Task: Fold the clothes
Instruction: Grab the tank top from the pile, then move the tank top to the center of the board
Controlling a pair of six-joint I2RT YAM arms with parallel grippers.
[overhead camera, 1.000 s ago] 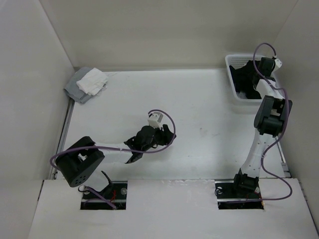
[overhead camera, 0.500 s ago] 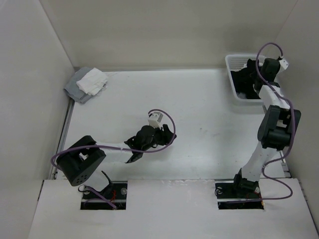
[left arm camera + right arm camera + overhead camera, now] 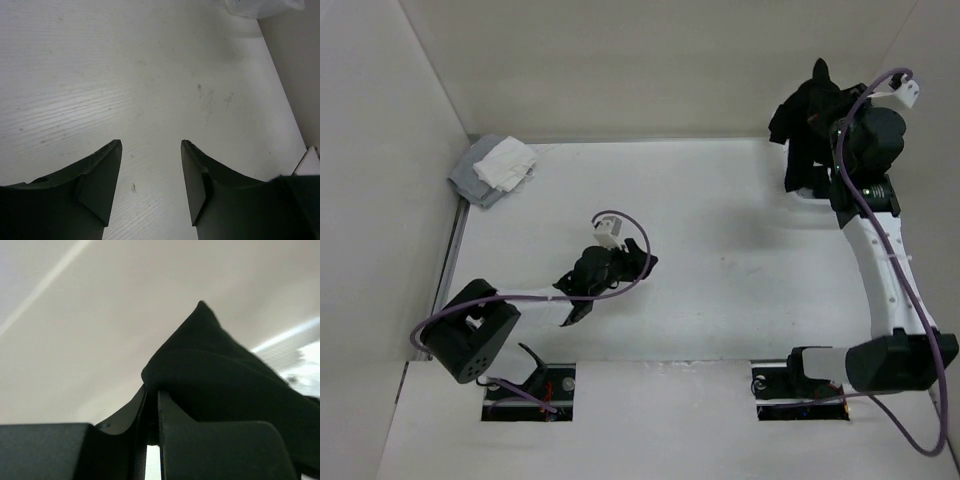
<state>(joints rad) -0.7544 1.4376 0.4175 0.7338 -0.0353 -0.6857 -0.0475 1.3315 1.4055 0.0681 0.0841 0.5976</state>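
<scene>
**One black shirt held aloft by right gripper**

Right gripper (image 3: 152,395): jaws pinched on one plain black soft short-sleeved shirt (image 3: 805,120), which hangs from it above one white plastic basket (image 3: 802,196). Left gripper (image 3: 151,145): jaws spread, free, over white table (image 3: 125,75). Beyond it, far left: one grey cloth (image 3: 470,180), one white cloth (image 3: 507,165) atop.

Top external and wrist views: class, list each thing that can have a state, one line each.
black garment: bunched, unfolded, hanging in the air from the right claw.
right claw: shut on the black garment.
left claw: open, holding nothing.
basket: upright at the far right corner.
cloth pile: white on grey, lying at the far left corner.
</scene>
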